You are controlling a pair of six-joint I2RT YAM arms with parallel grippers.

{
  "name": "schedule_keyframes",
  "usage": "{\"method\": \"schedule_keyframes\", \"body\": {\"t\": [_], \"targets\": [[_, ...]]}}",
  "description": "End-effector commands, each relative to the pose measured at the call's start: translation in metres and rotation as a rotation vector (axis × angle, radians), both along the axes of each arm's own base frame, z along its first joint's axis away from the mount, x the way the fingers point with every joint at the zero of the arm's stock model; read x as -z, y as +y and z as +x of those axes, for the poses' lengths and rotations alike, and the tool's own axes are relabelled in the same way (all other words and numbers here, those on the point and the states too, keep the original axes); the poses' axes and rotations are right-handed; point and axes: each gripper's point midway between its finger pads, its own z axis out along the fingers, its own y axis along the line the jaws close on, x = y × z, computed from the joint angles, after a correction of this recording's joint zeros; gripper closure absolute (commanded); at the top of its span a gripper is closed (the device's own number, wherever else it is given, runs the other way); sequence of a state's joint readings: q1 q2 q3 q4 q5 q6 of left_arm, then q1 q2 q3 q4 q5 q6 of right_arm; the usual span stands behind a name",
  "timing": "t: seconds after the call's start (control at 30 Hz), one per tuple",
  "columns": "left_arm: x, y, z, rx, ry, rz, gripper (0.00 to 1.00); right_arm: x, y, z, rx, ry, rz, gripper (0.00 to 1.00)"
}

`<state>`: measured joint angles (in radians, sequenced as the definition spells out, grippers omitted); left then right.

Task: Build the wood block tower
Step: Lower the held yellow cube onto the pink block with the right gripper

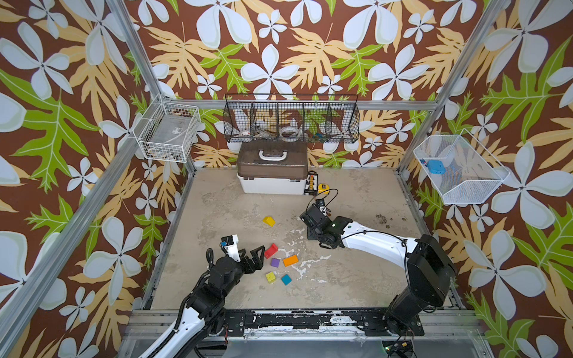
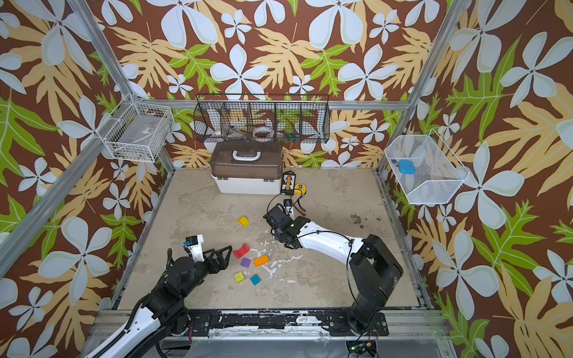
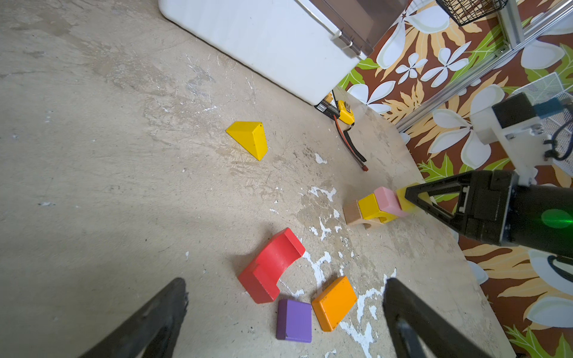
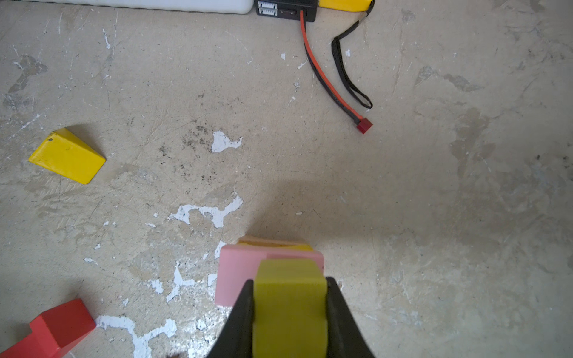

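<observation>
The tower [image 3: 372, 207] shows in the left wrist view as a plain wood arch [image 3: 353, 214], a yellow block and a pink block [image 3: 387, 201]. My right gripper [image 4: 290, 285] is shut on a yellow block [image 4: 290, 297] that sits right on top of the pink block [image 4: 235, 276]. In both top views the right gripper [image 1: 311, 218] hides the tower. My left gripper [image 3: 286, 282] hangs open to the left of the red arch [image 3: 273, 263], purple block [image 3: 294, 320] and orange block [image 3: 335, 302]. A yellow cube [image 1: 270, 276], a teal block [image 1: 286, 279] and a yellow wedge [image 1: 269, 221] lie loose.
A white box with a brown lid [image 1: 273, 173] stands at the back. Beside it are a yellow tape measure [image 1: 323, 188] and a black board with red and black leads [image 4: 328, 80] trailing toward the tower. Wire baskets hang on the walls.
</observation>
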<state>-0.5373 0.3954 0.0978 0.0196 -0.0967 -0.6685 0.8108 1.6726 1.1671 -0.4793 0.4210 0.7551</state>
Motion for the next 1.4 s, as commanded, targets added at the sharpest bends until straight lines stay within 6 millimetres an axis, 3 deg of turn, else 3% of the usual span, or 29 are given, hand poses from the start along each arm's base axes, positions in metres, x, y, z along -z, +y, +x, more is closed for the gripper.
{"method": "schedule_keyframes", "body": {"t": [0.0,1.13,1.37], "targets": [[-0.008,-0.0018,0.0023,0.004,-0.03,-0.012,0.0,-0.0016,-0.0054,0.0011,0.024,-0.01,-0.019,0.83],[-0.006,-0.0027,0.0021,0.008,-0.023,-0.013,0.0,0.0036,-0.0054,0.001,0.051,-0.003,-0.004,0.73],[-0.0059,-0.003,0.0022,0.009,-0.022,-0.013,0.0,0.0027,-0.0058,0.0008,0.055,-0.006,0.001,0.66]]}}
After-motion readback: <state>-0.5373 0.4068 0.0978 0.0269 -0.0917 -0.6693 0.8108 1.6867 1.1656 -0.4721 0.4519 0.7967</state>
